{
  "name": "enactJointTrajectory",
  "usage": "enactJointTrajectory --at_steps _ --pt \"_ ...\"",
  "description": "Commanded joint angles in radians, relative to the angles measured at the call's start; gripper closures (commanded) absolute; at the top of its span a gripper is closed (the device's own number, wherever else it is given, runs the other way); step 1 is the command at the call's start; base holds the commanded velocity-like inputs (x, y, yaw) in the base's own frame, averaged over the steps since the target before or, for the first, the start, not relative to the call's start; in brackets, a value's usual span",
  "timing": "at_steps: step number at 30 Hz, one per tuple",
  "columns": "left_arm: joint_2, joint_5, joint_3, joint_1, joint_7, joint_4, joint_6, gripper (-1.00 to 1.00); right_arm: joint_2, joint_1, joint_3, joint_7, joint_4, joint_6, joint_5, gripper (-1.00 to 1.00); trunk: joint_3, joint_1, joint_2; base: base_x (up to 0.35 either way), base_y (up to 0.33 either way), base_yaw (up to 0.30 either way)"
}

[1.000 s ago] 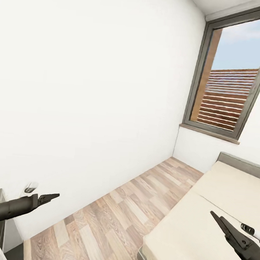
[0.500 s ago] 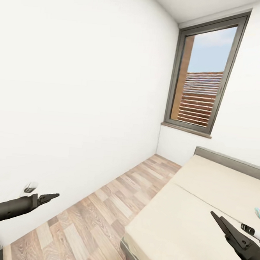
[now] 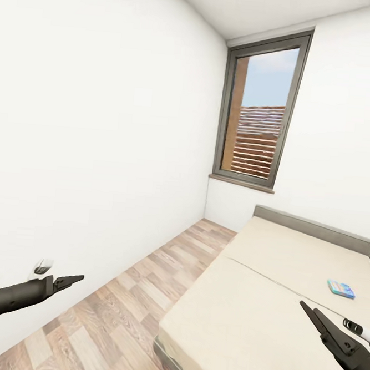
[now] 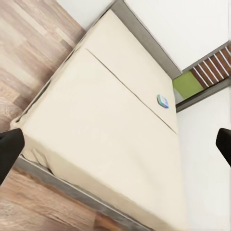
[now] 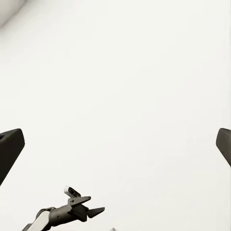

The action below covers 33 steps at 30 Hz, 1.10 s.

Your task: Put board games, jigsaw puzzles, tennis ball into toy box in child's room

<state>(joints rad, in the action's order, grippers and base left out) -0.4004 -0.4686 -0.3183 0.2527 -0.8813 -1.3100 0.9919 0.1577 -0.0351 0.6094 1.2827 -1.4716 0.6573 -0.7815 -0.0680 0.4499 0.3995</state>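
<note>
one blue board game (image 3: pixel 341 288) on bed (image 3: pixel 263 319)

We see a plain white wall (image 3: pixel 99 145) running along the left side of the head view, meeting a second white wall (image 3: pixel 344 136) at the far corner. A tall grey-framed window (image 3: pixel 260 110) sits in that far wall, showing blue sky above brown slats. Below us stretches a wood-plank floor (image 3: pixel 137 298) in mixed pale and brown tones.
</note>
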Motion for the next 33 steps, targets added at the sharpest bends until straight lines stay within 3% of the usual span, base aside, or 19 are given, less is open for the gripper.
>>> enactJointTrajectory --at_steps 1,15,23,33 --pt "0.0 0.002 -0.001 0.0 -0.005 0.0 0.004 -1.0 0.0 0.0 0.0 0.0 0.0 0.008 -0.006 -1.0 -0.001 0.0 0.0 -0.139 -0.214 -0.219" --pt "0.001 0.001 -0.001 0.0 -0.005 -0.002 0.004 -1.0 0.001 0.0 0.002 -0.002 0.029 0.01 -0.007 -1.0 -0.018 0.0 0.0 -0.178 -0.188 -0.219" --pt "0.002 0.001 -0.001 0.0 -0.005 -0.002 0.004 -1.0 0.002 0.0 0.041 -0.005 0.089 0.014 -0.007 -1.0 -0.028 0.0 0.0 -0.189 -0.033 -0.219" --pt "0.004 0.001 -0.001 0.0 -0.005 -0.003 0.004 -1.0 0.001 0.001 0.051 -0.048 0.097 0.063 0.005 -1.0 -0.037 0.0 0.0 -0.148 -0.122 -0.158"
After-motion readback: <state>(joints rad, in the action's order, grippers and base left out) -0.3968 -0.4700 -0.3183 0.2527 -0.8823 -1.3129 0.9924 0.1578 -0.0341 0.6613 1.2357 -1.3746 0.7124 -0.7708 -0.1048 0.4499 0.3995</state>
